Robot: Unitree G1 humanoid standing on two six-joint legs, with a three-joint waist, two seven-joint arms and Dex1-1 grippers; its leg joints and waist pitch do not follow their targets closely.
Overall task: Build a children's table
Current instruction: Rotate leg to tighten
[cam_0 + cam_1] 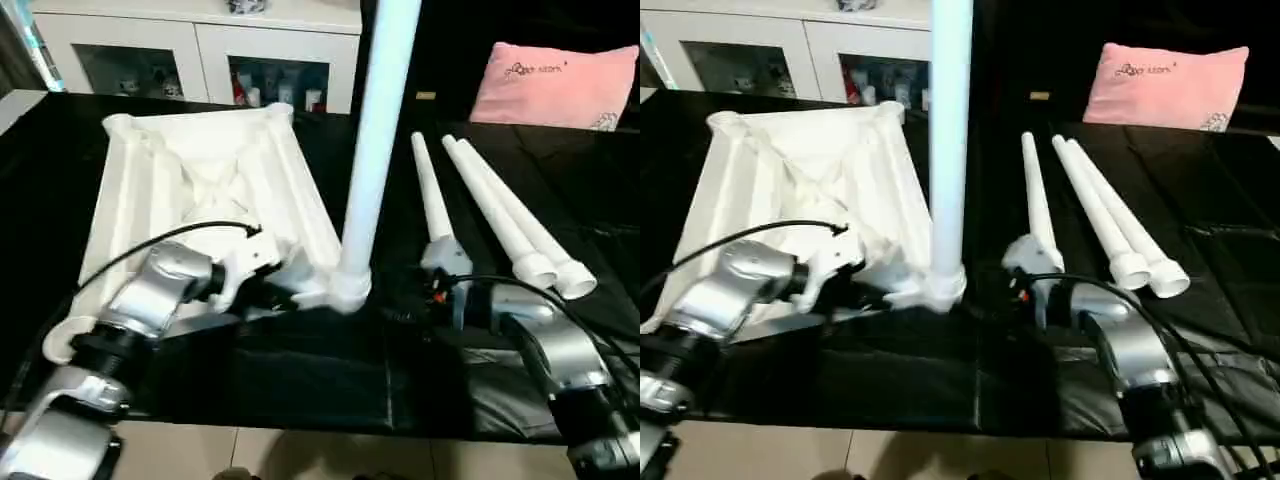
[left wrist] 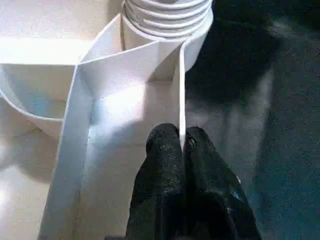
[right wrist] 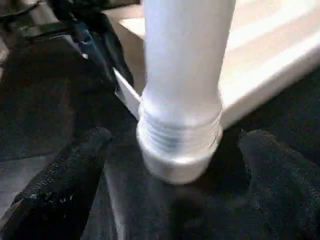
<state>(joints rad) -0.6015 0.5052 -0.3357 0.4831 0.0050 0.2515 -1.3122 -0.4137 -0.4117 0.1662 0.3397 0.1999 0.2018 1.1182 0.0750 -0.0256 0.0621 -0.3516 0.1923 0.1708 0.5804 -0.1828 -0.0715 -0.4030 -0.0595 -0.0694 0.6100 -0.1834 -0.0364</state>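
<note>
On the black table (image 1: 560, 160), the left tool (image 2: 181, 142) is clenched on a rib of the upturned tabletop (image 1: 200, 180) beside the upright leg (image 1: 375, 150) in its near-right socket, while the right tool (image 3: 170, 160), released, straddles that leg's base, three legs (image 1: 495, 215) lying right.
</note>
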